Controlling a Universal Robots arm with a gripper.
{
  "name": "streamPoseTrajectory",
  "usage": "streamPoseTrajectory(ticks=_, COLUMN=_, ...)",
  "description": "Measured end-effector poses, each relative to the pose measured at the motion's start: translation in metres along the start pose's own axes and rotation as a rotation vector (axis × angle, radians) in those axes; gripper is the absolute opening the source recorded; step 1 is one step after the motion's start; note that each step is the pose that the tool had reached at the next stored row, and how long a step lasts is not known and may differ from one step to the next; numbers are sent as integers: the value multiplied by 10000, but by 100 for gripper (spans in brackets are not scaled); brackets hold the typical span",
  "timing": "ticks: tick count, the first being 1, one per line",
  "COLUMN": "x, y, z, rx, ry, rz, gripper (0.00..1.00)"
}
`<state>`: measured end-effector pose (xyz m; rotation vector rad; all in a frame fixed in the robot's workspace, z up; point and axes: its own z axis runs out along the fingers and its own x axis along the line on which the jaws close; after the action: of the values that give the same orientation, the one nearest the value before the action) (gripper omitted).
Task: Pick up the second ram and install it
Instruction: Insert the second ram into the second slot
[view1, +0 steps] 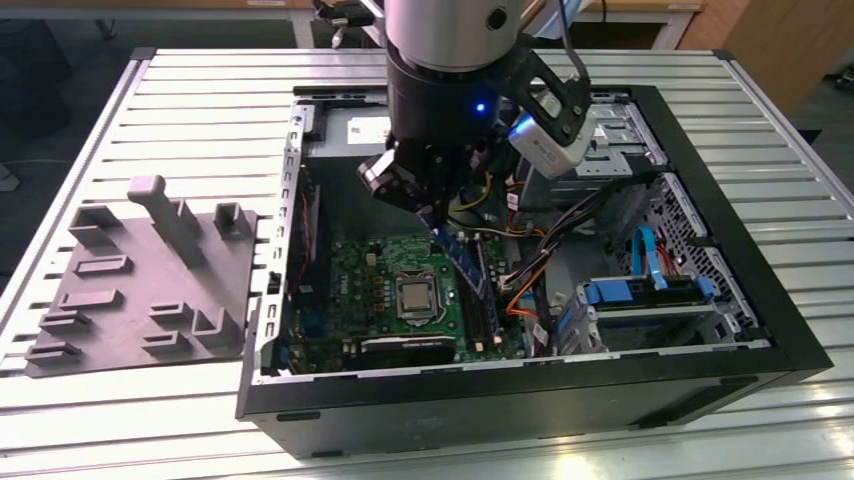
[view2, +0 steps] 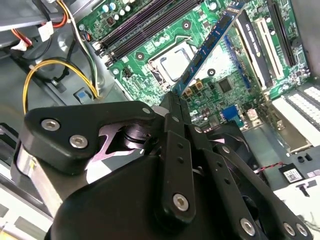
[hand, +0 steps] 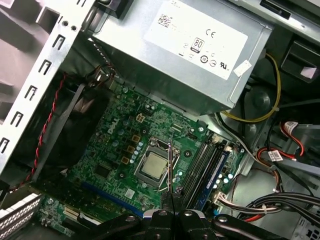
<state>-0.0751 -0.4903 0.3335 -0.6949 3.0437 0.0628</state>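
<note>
A slatted metal counter (view1: 160, 90) carries an open black computer case (view1: 534, 400) lying on its side. On the exterior view's left, just beside the case, lies a grey moulded fixture (view1: 147, 290). The arm (view1: 447, 60) reaches down into the case from above. Inside, a grey power-supply box (hand: 190, 65) borders the green motherboard (view1: 367, 275). The pincer (view2: 175, 97) is closed, its black fingers pressed together on one end of the second ram (view2: 207, 47). The stick juts out from the fingertips and slants over the board, between the silver processor socket (view1: 416, 297) and the long black memory slots (view2: 140, 25). Whether its far end touches the board I cannot tell. In the first wrist view the stick shows edge-on as a thin line beside the socket.
</note>
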Motion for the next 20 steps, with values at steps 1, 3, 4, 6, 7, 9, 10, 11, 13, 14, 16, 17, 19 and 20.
streamPoseTrajectory(ticks=1, x=0, y=0, z=1, rx=2, ry=-3, rz=76, gripper=11)
streamPoseTrajectory(ticks=3, x=0, y=0, z=2, rx=5, ry=-6, rz=183, gripper=11)
streamPoseTrajectory(ticks=4, x=0, y=0, z=3, rx=6, ry=-9, rz=235, gripper=11)
streamPoseTrajectory(ticks=6, x=0, y=0, z=3, rx=9, ry=-11, rz=327, gripper=11)
streamPoseTrajectory(ticks=7, x=-1, y=0, z=4, rx=10, ry=-13, rz=371, gripper=11)
streamPoseTrajectory(ticks=9, x=0, y=0, z=5, rx=12, ry=-16, rz=456, gripper=11)
streamPoseTrajectory(ticks=10, x=0, y=0, z=5, rx=13, ry=-18, rz=500, gripper=11)
streamPoseTrajectory(ticks=11, x=0, y=0, z=6, rx=14, ry=-19, rz=540, gripper=11)
streamPoseTrajectory(ticks=13, x=0, y=0, z=7, rx=16, ry=-22, rz=624, gripper=11)
streamPoseTrajectory(ticks=14, x=0, y=0, z=7, rx=18, ry=-23, rz=666, gripper=11)
streamPoseTrajectory(ticks=16, x=0, y=0, z=8, rx=20, ry=-27, rz=747, gripper=11)
streamPoseTrajectory(ticks=17, x=0, y=0, z=9, rx=21, ry=-28, rz=788, gripper=11)
streamPoseTrajectory(ticks=19, x=0, y=0, z=11, rx=23, ry=-32, rz=885, gripper=11)
streamPoseTrajectory(ticks=20, x=0, y=0, z=12, rx=25, ry=-33, rz=932, gripper=11)
